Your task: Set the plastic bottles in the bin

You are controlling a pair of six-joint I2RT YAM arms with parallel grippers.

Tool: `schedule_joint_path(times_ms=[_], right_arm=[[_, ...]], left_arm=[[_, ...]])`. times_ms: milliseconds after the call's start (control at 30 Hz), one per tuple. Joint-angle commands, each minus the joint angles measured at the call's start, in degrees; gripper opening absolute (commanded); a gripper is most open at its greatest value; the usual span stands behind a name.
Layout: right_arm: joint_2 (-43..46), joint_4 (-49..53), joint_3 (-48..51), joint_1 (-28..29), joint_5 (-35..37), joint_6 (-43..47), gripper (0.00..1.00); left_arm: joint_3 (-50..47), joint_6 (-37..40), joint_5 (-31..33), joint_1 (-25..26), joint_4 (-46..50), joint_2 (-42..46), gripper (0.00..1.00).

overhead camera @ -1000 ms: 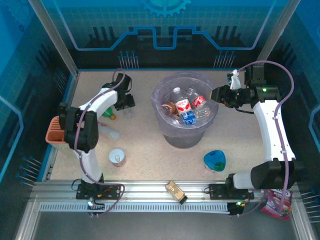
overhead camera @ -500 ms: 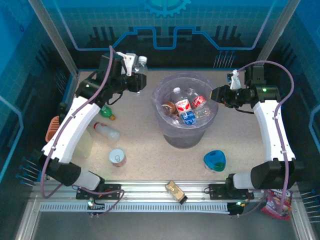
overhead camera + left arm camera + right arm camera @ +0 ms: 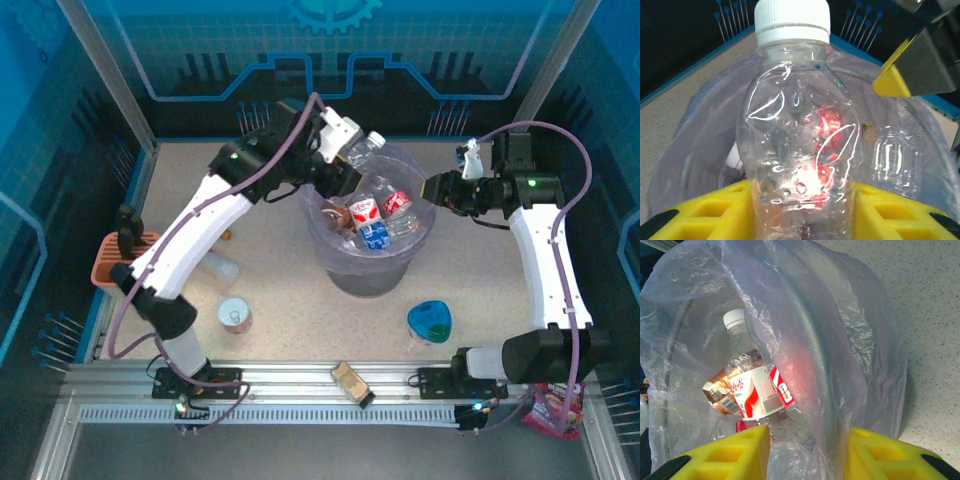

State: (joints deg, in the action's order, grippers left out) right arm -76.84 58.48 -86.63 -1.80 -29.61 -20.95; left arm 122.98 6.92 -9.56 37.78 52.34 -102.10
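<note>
In the last second my left arm has gone from low over the far-left of the table to high across it, and my left gripper (image 3: 345, 150) now hangs over the far-left rim of the bin (image 3: 365, 275) with a clear bottle (image 3: 797, 130) clamped between its yellow pads (image 3: 705, 212). The carry looks all but finished to me: what I judge is left is letting go while the bottle is inside the rim line. The bottle is off the table, above the bin's mouth, and through its clear wall in the left wrist view I see the bag liner and a red label below. I hold it by its lower body; its long axis runs across my fingers, white cap (image 3: 792, 20) leading, which from above means it points to the right and slightly toward the far wall, across the opening. It lies closer to level than upright, though how far it tips I cannot tell. My right gripper (image 3: 437, 190) has not moved — it sits at the bin's right rim, its fingers part open. Bottles with a red label (image 3: 365, 210) and a blue label (image 3: 377, 235) already lie inside, and another bottle (image 3: 218, 266) waits on the table to the left.
</note>
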Motion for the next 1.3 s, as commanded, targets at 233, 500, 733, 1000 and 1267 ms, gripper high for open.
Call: schedule_joint_path(times_ms=[233, 500, 733, 1000, 1267], right_arm=[[1.3, -0.3, -0.5, 0.9, -3.1, 0.6, 0.42], [0.7, -0.8, -0.6, 1.0, -3.2, 0.4, 0.42], [0.5, -0.8, -0.6, 1.0, -3.3, 0.6, 0.42], [0.4, -1.2, -0.7, 0.6, -3.4, 0.8, 0.44], [0.2, -1.3, -0.4, 0.1, -4.0, 1.4, 0.47]], left_arm=[[11.3, 8.6, -4.6, 3.4, 13.7, -9.3, 0.61], [9.5, 8.2, -5.9, 3.7, 11.0, -7.4, 0.86], [6.5, 5.1, -4.6, 3.6, 5.2, -3.1, 0.93], [-0.6, -12.8, 2.7, -5.3, 3.4, 4.4, 0.95], [-21.2, -27.3, 16.0, -23.5, 2.8, 10.2, 0.96]])
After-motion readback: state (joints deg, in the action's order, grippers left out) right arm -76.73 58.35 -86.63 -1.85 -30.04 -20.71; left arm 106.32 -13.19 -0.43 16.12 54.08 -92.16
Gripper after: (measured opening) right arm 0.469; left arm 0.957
